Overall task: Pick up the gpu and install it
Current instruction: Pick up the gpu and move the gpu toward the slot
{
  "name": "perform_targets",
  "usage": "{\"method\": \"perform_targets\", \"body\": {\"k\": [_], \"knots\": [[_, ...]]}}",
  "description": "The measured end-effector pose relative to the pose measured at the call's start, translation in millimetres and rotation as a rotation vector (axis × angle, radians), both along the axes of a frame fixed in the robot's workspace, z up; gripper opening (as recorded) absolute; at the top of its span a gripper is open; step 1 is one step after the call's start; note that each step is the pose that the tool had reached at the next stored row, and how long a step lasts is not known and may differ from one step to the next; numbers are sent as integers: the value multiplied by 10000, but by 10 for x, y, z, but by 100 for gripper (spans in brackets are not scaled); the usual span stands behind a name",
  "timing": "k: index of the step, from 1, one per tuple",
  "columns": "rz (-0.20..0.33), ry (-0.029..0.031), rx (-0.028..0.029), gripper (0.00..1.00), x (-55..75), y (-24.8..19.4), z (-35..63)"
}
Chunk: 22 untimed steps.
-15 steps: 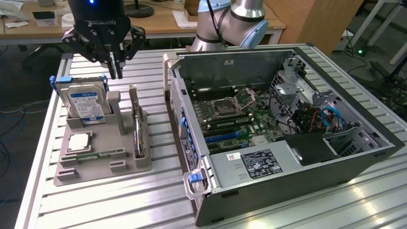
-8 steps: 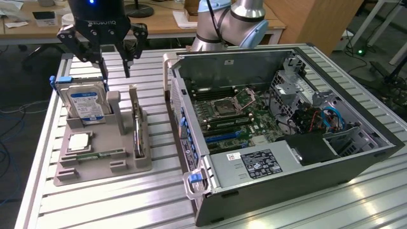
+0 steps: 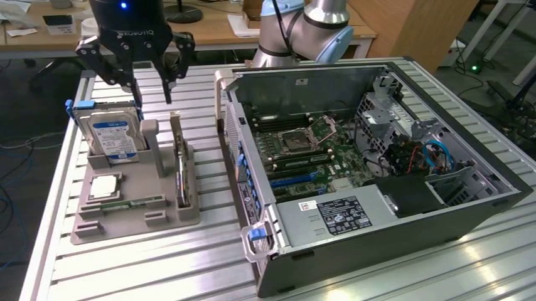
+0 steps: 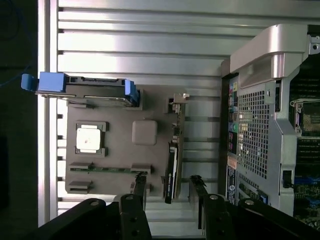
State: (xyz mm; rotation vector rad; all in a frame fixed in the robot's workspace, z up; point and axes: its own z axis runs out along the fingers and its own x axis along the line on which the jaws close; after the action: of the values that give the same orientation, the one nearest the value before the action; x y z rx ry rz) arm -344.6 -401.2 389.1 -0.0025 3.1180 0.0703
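we see the gripper (image 3: 152,94) pointing straight down over the grey tray (image 3: 117,222), fingers spread wide and holding nothing. the gpu (image 3: 180,169) stands on edge in the tray, below the fingertips.

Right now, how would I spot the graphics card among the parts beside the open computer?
Beside the open black computer case, on the exterior view's left, sits a grey plastic tray. The gpu is the thin dark card standing on edge along the tray's side nearest the case, unlike the boxy blue-labelled hard drive and the flat green memory stick.
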Motion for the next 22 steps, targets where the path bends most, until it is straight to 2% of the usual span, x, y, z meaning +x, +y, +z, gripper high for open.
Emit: {"method": "perform_targets", "body": {"k": [3,16,22], "knots": [[14,-1,0,47,2,-37,-46],[13,0,-10,47,85,-38,-258],[14,1,-12,47,107,-84,-330]]}}
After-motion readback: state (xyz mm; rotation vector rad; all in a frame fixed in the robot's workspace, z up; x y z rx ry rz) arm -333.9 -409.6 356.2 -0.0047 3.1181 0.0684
